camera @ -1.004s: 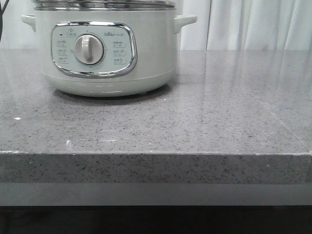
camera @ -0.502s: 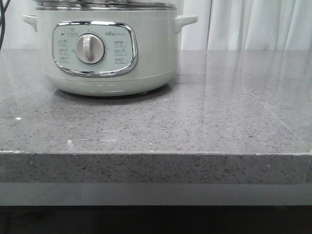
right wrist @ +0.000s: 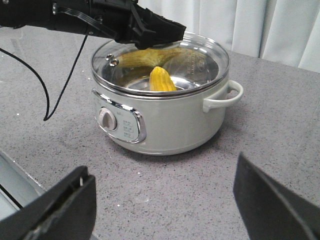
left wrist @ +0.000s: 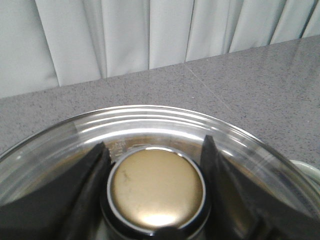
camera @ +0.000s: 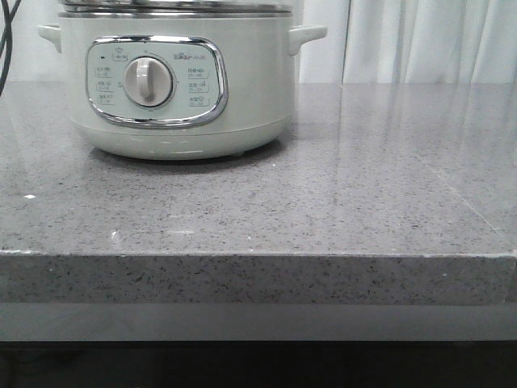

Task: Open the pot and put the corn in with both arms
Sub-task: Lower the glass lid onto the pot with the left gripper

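The pot [camera: 174, 81] stands at the back left of the grey counter, its glass lid [right wrist: 200, 60] resting on the rim. The yellow corn [right wrist: 161, 80] lies inside the pot, seen through the lid. My left gripper [left wrist: 154, 145] is above the lid [left wrist: 150, 117], with its black fingers pressed against both sides of the gold knob [left wrist: 156, 186]. In the right wrist view, the left gripper [right wrist: 165, 31] covers that knob. My right gripper [right wrist: 165, 200] hangs wide open over the counter in front of the pot, with nothing in it. Neither gripper shows in the front view.
A black cable [right wrist: 60, 80] trails from the left arm down to the counter beside the pot. The counter's front edge [camera: 258, 255] runs across the front view. Pale curtains [camera: 420, 40] hang behind the counter.
The pot has barely moved in the front view. The black cable at the top left has swung further into the frame.
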{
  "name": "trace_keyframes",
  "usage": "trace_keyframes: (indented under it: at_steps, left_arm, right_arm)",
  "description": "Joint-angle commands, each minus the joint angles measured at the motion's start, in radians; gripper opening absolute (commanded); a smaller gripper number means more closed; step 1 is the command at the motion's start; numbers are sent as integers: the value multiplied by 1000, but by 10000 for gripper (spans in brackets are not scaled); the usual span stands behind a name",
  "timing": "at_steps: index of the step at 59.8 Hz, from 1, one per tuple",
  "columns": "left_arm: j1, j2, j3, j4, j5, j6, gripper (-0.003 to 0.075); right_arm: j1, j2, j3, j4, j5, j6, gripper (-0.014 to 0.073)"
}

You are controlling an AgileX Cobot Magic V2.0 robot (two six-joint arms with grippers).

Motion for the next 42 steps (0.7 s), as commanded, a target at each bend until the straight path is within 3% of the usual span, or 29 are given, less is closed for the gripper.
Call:
trace_keyframes:
  at_steps: [1,42]
  left_arm:
    - [1,-46,-41,-47,-93,-4,220]
    - [1,-46,-41,-26,-93,-4,229]
  right_arm:
    - [3,-2,-26,2,-83,-1,582]
    - [3,-2,-26,2,-83,-1,582]
